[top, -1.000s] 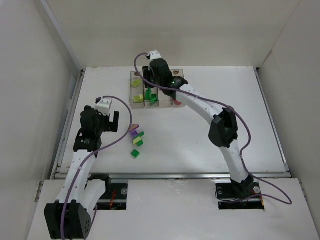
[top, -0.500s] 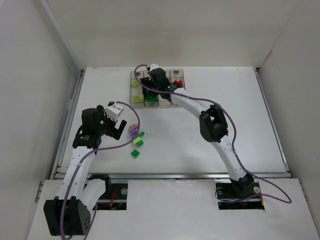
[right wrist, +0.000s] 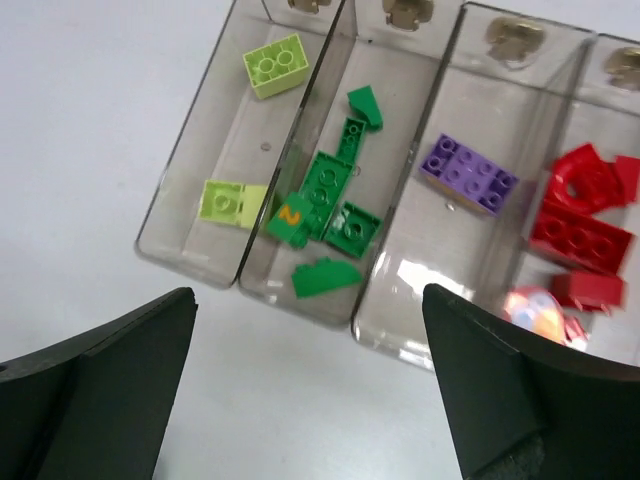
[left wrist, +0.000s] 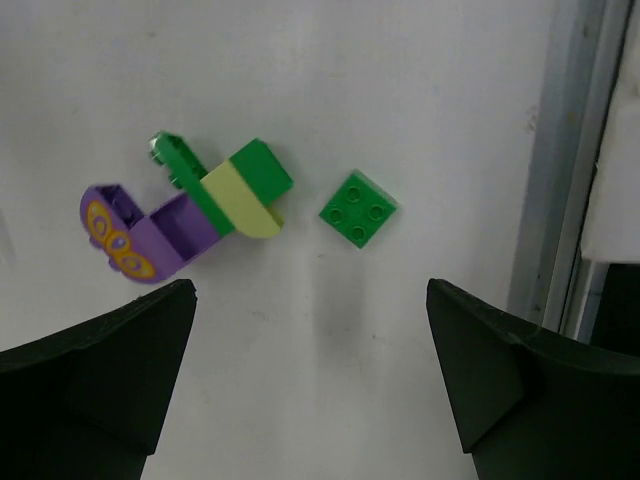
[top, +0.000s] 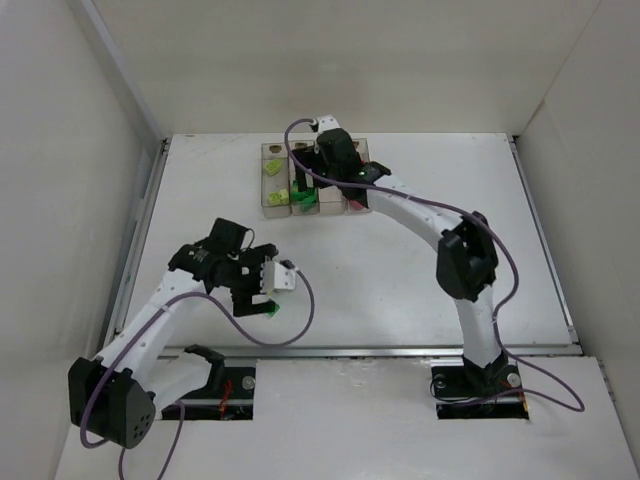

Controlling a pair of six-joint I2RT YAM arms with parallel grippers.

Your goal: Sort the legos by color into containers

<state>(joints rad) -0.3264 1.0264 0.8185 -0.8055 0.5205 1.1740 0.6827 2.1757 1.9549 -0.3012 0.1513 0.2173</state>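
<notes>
White walls [top: 350, 60] box in a white tabletop [top: 380, 290], and from my remote seat I see both arms reaching out from its near edge. My right arm [top: 410, 212] stretches toward the far edge, left of the middle, where the containers [right wrist: 288, 150] sit as four clear boxes joined in a row, each with a tan mark at its far end. My left arm [top: 150, 320] bends low over the near-left part of the tabletop. The right claw [right wrist: 308, 295] hovers above the row with its jaws spread wide and nothing between them. The left claw [left wrist: 310, 290] hangs just as wide over the loose pieces, gripping nothing. Most of the legos [top: 268, 308] lie in the boxes: two yellow-green bricks [right wrist: 273, 65] in the leftmost, a cluster of dark green pieces [right wrist: 330, 190] in the second, one purple brick [right wrist: 468, 175] in the third, and red bricks [right wrist: 585, 225] in the fourth. A dark green piece with an orange mark [right wrist: 290, 218] sits right at the wall between the first two boxes; I cannot tell which side it is on. Loose near the near-left edge I see a purple curved piece [left wrist: 140, 235] touching a green brick with a pale yellow part [left wrist: 245, 190], a small green piece [left wrist: 172, 152] touching that group, and a square green plate [left wrist: 358, 208] just beside them, apart.
</notes>
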